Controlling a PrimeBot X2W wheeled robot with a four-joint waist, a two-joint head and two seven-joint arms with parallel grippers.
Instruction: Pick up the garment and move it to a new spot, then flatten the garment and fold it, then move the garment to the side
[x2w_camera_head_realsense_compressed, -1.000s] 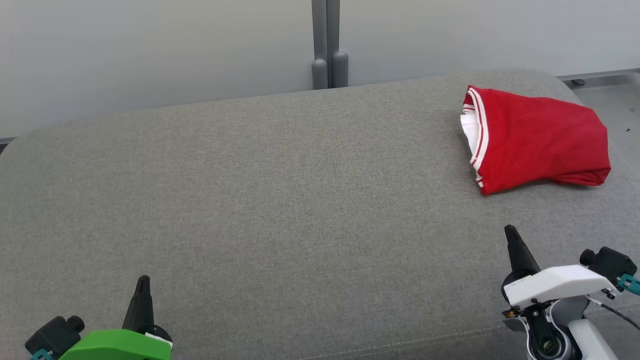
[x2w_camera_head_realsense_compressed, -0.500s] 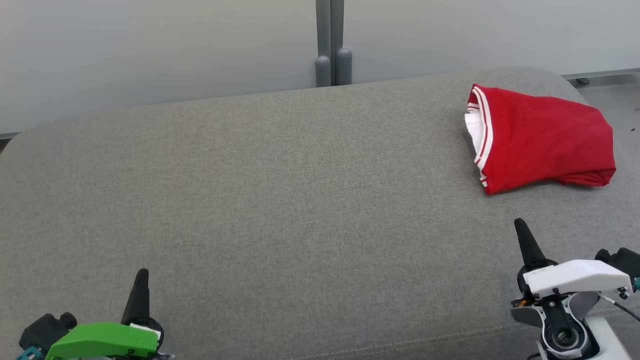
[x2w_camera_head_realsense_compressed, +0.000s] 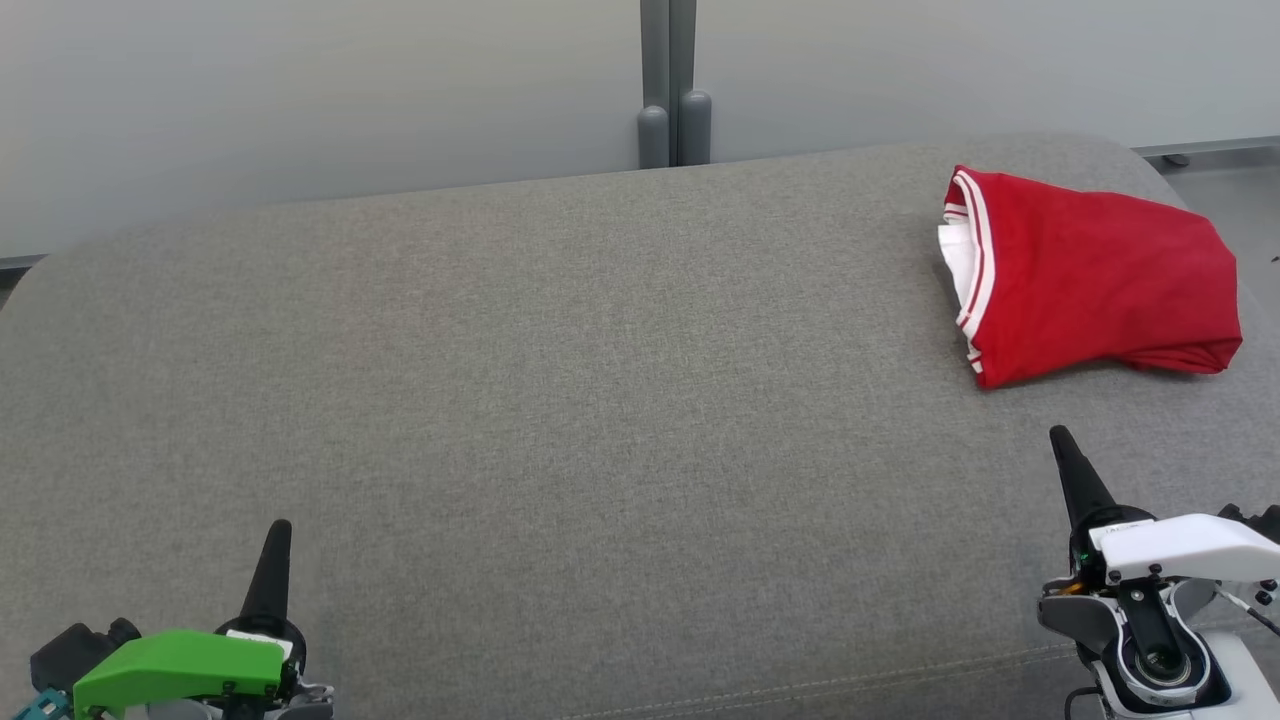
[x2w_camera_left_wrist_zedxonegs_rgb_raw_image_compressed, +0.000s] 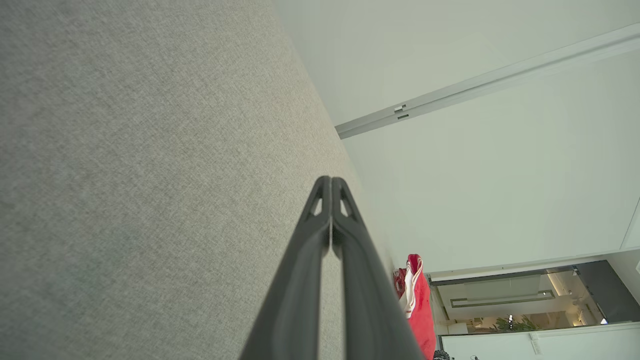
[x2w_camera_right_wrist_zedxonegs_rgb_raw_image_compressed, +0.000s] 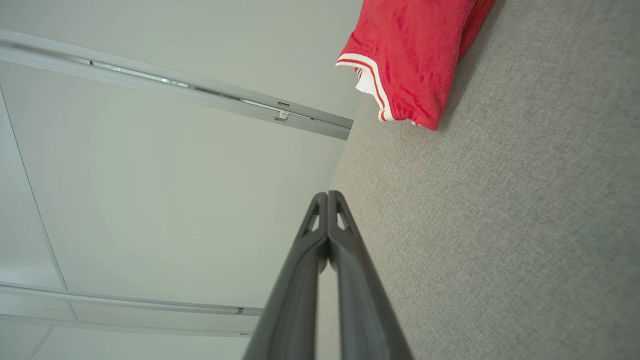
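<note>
We hold both pincers closed and empty. The red garment lies on the surface ahead of the right pincer, its long axis crosswise to it. The left pincer stands well apart, so the right arm is nearer.
</note>
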